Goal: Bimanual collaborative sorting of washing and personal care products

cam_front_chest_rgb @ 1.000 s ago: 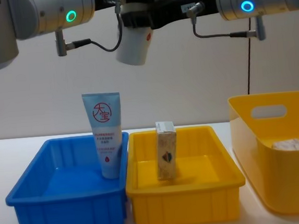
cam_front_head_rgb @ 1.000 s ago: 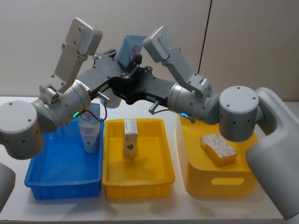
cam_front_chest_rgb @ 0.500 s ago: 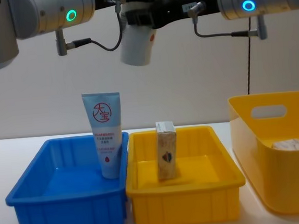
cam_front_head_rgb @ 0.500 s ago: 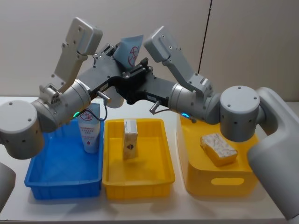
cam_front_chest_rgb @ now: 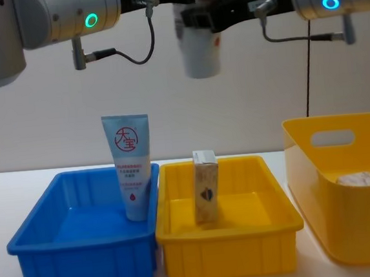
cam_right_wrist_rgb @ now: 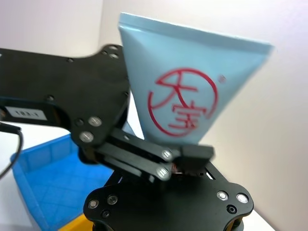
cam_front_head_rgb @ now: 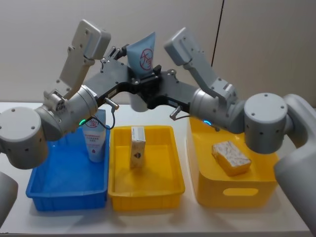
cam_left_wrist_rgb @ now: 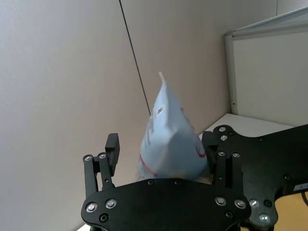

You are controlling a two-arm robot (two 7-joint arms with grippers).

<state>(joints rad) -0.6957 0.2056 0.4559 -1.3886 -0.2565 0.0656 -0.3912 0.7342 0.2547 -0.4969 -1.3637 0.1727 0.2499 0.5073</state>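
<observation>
red ringed "大宝" on both tubes [cam_right_wrist_rgb: 185,91] [cam_front_chest_rgb: 131,172] — "183-1" sticker on left hand [cam_right_wrist_rgb: 103,139]

Tube [cam_front_chest_rgb: 133,172] upright in blue tray [cam_front_chest_rgb: 84,251], box [cam_front_chest_rgb: 206,185] in yellow tray [cam_front_chest_rgb: 230,241]

A laboratory or robot test room is indicated; a white table [cam_front_head_rgb: 148,219] is set against a bare beige wall [cam_front_head_rgb: 39,39]; a thin black seam runs down the wall; an office partition panel [cam_left_wrist_rgb: 269,72] is seen; plastic sorting trays in blue [cam_front_chest_rgb: 60,266] and yellow [cam_front_chest_rgb: 231,261] are laid out in a row.
</observation>
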